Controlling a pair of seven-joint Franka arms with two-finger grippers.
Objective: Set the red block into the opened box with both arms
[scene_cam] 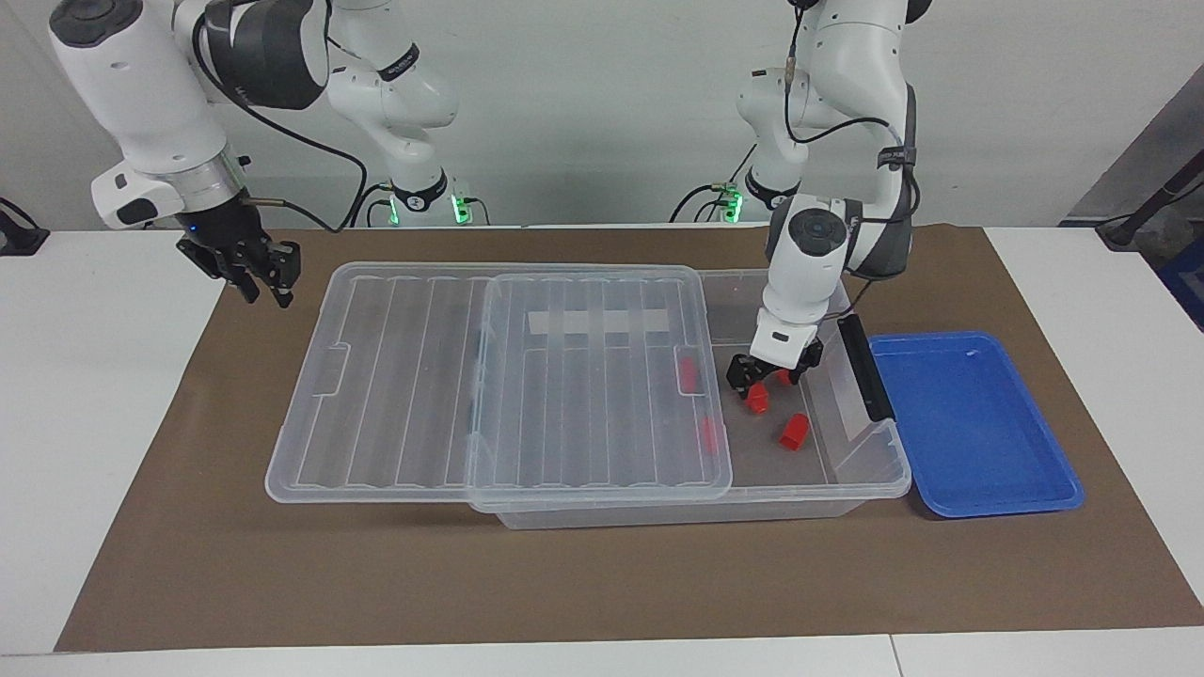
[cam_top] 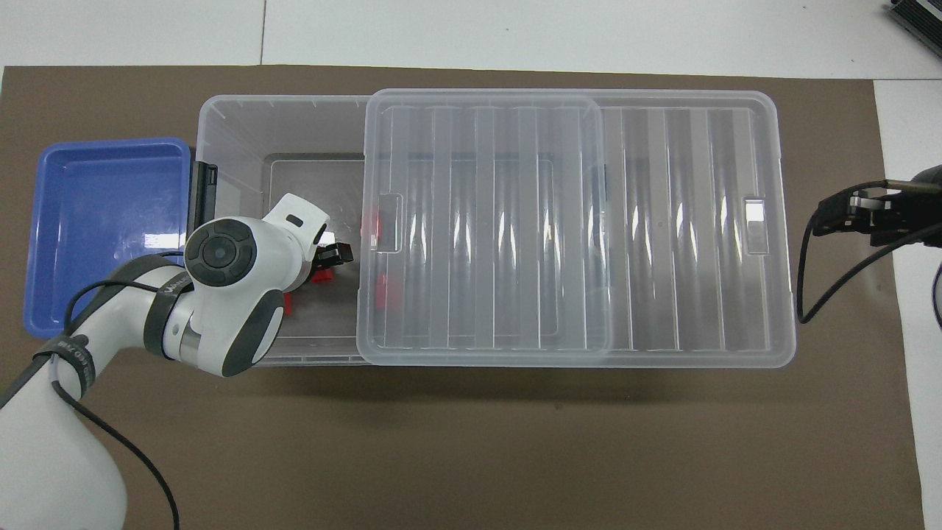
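Observation:
The clear box (scene_cam: 870, 449) lies open at the left arm's end, its ribbed lid (scene_cam: 395, 376) slid toward the right arm's end. My left gripper (scene_cam: 771, 371) hangs open inside the box, just above a red block (scene_cam: 757, 401) that lies free on the box floor. In the overhead view the left gripper (cam_top: 333, 258) shows beside that red block (cam_top: 320, 277), under the arm's wrist. A second red block (scene_cam: 793, 431) lies close by, and two more show through the lid's edge. My right gripper (scene_cam: 263, 282) is over the brown mat, off the lid's end, holding nothing.
A shallow blue tray (scene_cam: 974, 423) sits against the box at the left arm's end, beside the box's black handle (scene_cam: 865, 367). A brown mat (scene_cam: 602, 574) covers the table under everything.

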